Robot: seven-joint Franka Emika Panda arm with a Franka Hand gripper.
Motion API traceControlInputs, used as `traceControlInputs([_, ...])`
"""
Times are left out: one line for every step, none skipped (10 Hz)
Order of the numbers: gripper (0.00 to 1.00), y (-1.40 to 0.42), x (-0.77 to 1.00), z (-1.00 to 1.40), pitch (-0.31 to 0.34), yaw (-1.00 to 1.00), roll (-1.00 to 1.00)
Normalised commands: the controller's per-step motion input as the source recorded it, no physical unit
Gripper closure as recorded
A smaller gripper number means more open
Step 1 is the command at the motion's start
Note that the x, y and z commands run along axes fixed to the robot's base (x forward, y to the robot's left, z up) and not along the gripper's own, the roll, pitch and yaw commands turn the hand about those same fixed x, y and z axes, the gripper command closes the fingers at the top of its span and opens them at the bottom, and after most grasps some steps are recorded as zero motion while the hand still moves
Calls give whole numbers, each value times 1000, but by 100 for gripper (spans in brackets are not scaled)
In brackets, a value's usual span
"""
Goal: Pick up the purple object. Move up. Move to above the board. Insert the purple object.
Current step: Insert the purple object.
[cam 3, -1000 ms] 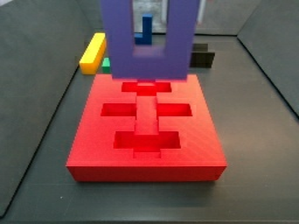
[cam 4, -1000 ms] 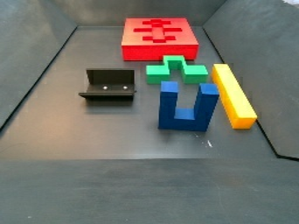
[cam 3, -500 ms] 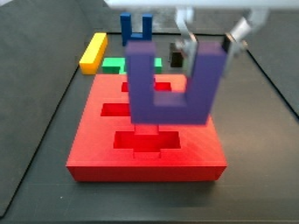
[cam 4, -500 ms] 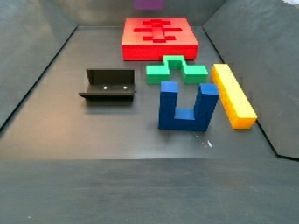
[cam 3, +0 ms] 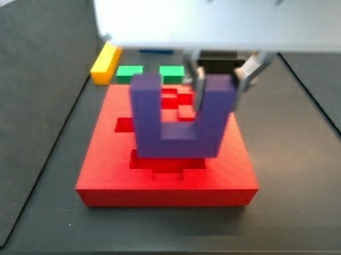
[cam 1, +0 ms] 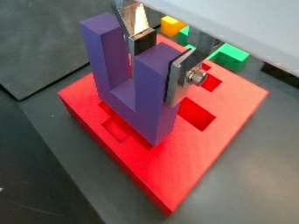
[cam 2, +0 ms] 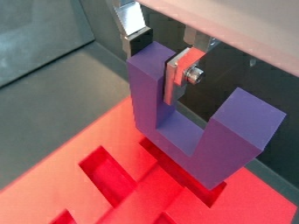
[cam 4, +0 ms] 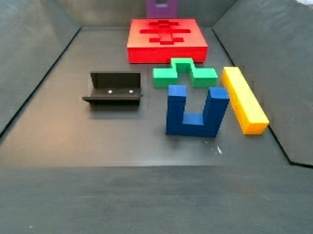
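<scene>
In a side view, the nearest thing is a blue U-shaped plastic block (cam 4: 196,111) standing on the dark floor, with a long yellow plastic bar (cam 4: 243,99) just beside it and a flat green hat-shaped block (cam 4: 185,72) right behind it. The dark L-shaped fixture (cam 4: 115,90) stands well apart from them, on the other side of the floor. Farthest back sits the board (cam 4: 167,37), a big thick red slab with brighter red cross-shaped holes in its top. That view shows only a small bit of the purple object (cam 4: 160,6) at the very top edge, above the far end of the board (the rest is cut off). The wrist views show much more. There the purple U-shaped plastic block (cam 1: 135,80) is big and clear: a flat base at the bottom and two square prongs pointing up, plain and smooth. The gripper (cam 1: 158,54) is clamped on one prong, with a silver finger plate (cam 2: 179,77) pressed flat against its inner side. In a side view the purple block (cam 3: 180,120) hangs upright over the middle of the red slab (cam 3: 167,174), its base low and near the top. I cannot tell whether it touches.
</scene>
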Motion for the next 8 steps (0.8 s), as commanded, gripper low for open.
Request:
traceControlInputs([100,-140,0,-97,-126,11,46])
traceControlInputs([100,-134,0,-106,-91,-69,93])
traceControlInputs([100,-114,0,-203,-100,-74,123])
traceControlInputs([100,-126,20,-266,-130,-60,237])
traceControlInputs([100,-57,0,-226,-140,-83,306])
traceControlInputs([100,-60,-3,-83,-70,-3,314])
traceControlInputs([100,0,0,-80,-73,29,136])
traceControlInputs([100,0,0,-57,-84,91,101])
